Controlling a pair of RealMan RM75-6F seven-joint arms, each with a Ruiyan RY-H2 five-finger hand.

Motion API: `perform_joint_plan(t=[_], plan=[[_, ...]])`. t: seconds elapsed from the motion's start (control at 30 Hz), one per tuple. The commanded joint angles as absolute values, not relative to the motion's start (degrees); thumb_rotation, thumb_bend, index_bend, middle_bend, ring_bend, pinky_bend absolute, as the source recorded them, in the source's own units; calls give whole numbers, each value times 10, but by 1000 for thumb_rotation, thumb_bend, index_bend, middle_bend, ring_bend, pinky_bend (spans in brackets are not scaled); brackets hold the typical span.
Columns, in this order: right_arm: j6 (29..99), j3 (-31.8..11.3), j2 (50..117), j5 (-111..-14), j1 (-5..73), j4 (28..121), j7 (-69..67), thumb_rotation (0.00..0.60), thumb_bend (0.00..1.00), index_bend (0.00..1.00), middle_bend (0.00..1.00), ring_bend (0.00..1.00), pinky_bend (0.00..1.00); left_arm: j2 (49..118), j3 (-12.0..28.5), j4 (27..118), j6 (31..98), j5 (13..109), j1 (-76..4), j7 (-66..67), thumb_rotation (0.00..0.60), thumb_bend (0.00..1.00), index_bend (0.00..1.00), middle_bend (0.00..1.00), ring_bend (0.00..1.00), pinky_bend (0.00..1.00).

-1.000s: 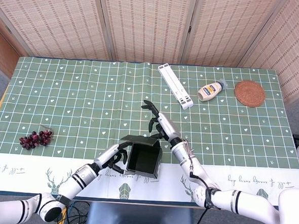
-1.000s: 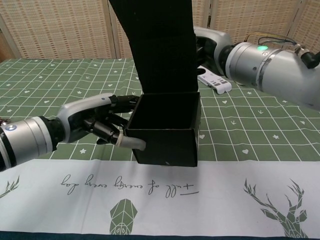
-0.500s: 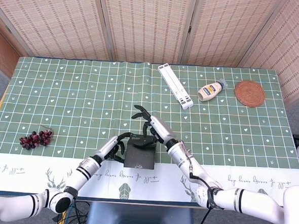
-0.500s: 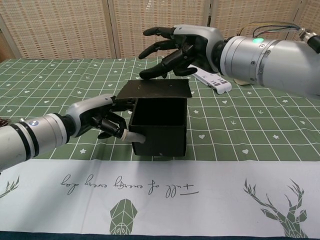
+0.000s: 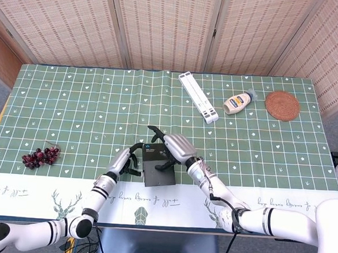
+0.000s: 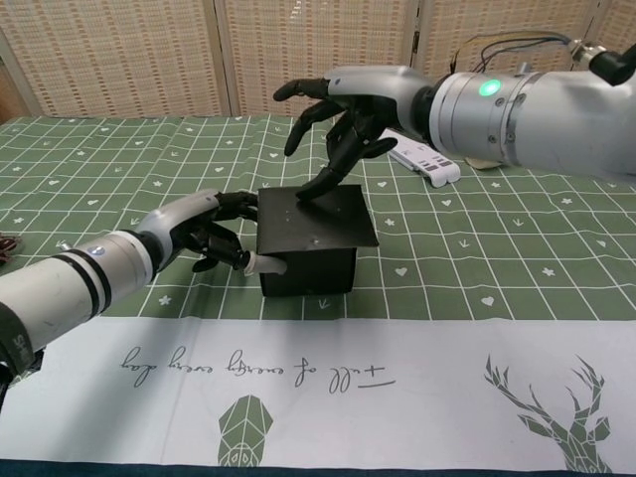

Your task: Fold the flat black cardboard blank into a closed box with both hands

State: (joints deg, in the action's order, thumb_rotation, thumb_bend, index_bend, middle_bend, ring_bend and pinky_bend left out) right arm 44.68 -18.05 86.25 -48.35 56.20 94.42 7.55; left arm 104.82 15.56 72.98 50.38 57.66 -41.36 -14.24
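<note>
Green checked cloth covers the worktop (image 5: 73, 103), where the folded black cardboard box (image 6: 310, 237) sits near the front edge, left robot hand (image 6: 211, 233) gripping its side, right robot hand (image 6: 343, 119) spread, fingertip pressing the lid

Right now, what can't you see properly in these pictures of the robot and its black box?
- Inside the black box: both views, the lid covers it.
- Box's far side: chest view, the box itself hides it.
- Left hand fingers at the box's side: head view, too small to make out.
- Right hand palm: head view, seen only from behind.
- Label on the bottle: head view, too small to read.
</note>
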Motion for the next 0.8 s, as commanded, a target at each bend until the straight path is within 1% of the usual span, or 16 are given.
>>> perform_joint_plan(t=[0.03, 0.07, 0.13, 0.17, 0.2, 0.3, 0.37, 0.47, 0.6, 0.73, 0.8], plan=[[470, -156, 866, -464, 586, 944, 138, 600, 0, 0, 289, 672, 1000, 1060, 169, 722, 507, 549, -416, -118, 600, 75, 225, 293, 609, 884], [479, -150, 870, -459, 592, 940, 160, 600, 0, 0, 289, 672, 1000, 1059, 171, 724, 502, 538, -418, -108, 600, 75, 193, 287, 610, 885], [494, -140, 882, -447, 604, 931, 199, 600, 0, 0, 286, 672, 1000, 1051, 169, 731, 490, 526, -420, -90, 600, 76, 101, 232, 609, 886], [500, -137, 888, -440, 609, 927, 214, 600, 0, 0, 283, 672, 1000, 1048, 169, 735, 487, 523, -419, -86, 600, 76, 39, 168, 605, 886], [507, -133, 896, -433, 615, 922, 233, 600, 0, 0, 280, 672, 1000, 1043, 168, 742, 481, 519, -419, -83, 600, 76, 9, 115, 600, 886], [526, -124, 916, -419, 628, 908, 276, 600, 0, 0, 278, 672, 1000, 1030, 164, 756, 475, 523, -416, -78, 600, 75, 0, 29, 587, 886], [530, -123, 925, -409, 631, 905, 287, 600, 0, 0, 278, 673, 1000, 1022, 162, 765, 472, 527, -414, -78, 600, 76, 0, 7, 583, 885], [536, -119, 932, -403, 634, 901, 301, 600, 0, 0, 277, 673, 1000, 1005, 157, 782, 466, 535, -411, -74, 600, 76, 0, 0, 577, 885], [543, -114, 933, -408, 631, 905, 310, 600, 0, 0, 277, 673, 1000, 980, 151, 809, 471, 555, -404, -71, 600, 76, 0, 0, 664, 884], [549, -106, 936, -423, 629, 908, 319, 600, 0, 2, 276, 673, 1000, 945, 142, 845, 471, 573, -397, -66, 600, 76, 0, 0, 567, 884], [552, -101, 939, -432, 628, 907, 325, 600, 0, 8, 276, 673, 1000, 927, 139, 863, 470, 580, -394, -63, 600, 75, 0, 0, 566, 883]])
